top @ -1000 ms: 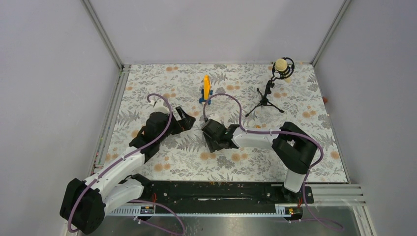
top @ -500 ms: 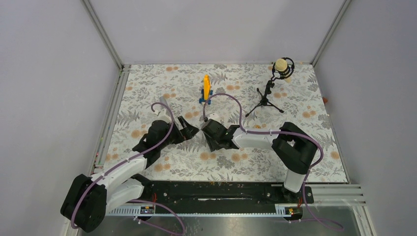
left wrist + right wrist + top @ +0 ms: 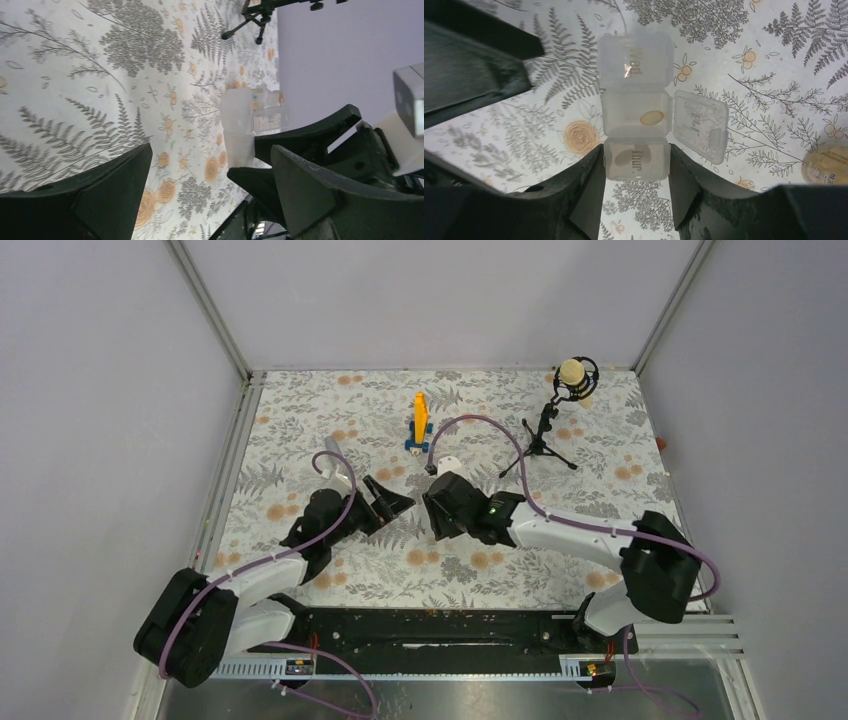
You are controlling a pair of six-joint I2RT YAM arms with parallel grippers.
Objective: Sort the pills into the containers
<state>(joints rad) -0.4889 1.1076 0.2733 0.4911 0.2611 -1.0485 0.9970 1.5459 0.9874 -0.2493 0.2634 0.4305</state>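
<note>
A clear pill box [image 3: 636, 112] with lids marked "Wed" and "Thur" is held above the floral mat. Its middle compartment is open and holds one tan pill [image 3: 651, 118]; its lid [image 3: 700, 125] is swung to the right. My right gripper [image 3: 636, 165] is shut on the "Thur" end of the box. The box shows as a white patch in the left wrist view [image 3: 240, 125]. My left gripper [image 3: 211, 147] is open and empty, just left of the box. An amber-tan jar [image 3: 828, 162] peeks in at the right edge. The colourless jar is out of view.
A microphone on a tripod [image 3: 545, 435] stands at the back right, and its legs show in the left wrist view [image 3: 260, 7]. An upright orange piece on a blue base [image 3: 420, 420] stands behind the grippers. Cage walls close in the mat [image 3: 300, 410].
My left gripper has moved right and nearer, close to the right gripper. My right arm has stretched out, its elbow swinging right.
</note>
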